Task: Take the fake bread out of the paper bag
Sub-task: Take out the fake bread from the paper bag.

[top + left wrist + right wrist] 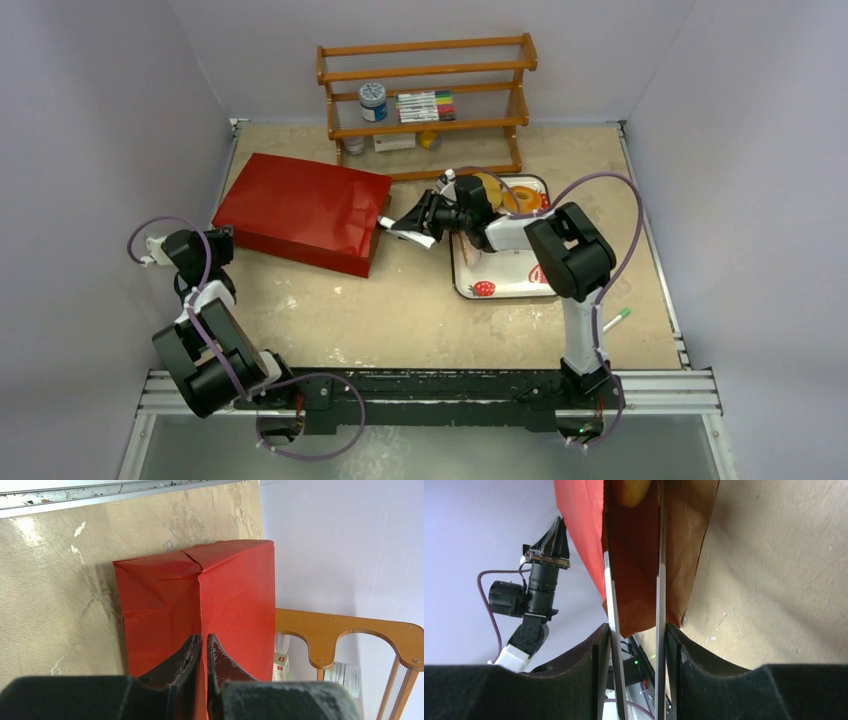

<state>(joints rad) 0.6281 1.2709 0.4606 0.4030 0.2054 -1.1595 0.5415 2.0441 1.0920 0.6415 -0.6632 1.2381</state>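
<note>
The red paper bag (300, 210) lies on its side at the left of the table, its open mouth facing right. My left gripper (222, 243) is at its closed left end. In the left wrist view the left gripper (204, 641) is shut on a red fold of the bag (235, 595). My right gripper (432, 214) holds metal tongs (405, 232) whose tips are at the bag's mouth. In the right wrist view the right gripper (638, 630) squeezes the tongs (660, 580), which reach into the brown inside of the bag (634, 555). A yellowish piece of bread (629, 490) shows between the tips.
A white tray (505, 282) with strawberry prints sits under my right arm, with round breads (505, 193) at its far end. A wooden rack (430, 95) with a jar and markers stands at the back. A green marker (615, 318) lies near the right arm's base.
</note>
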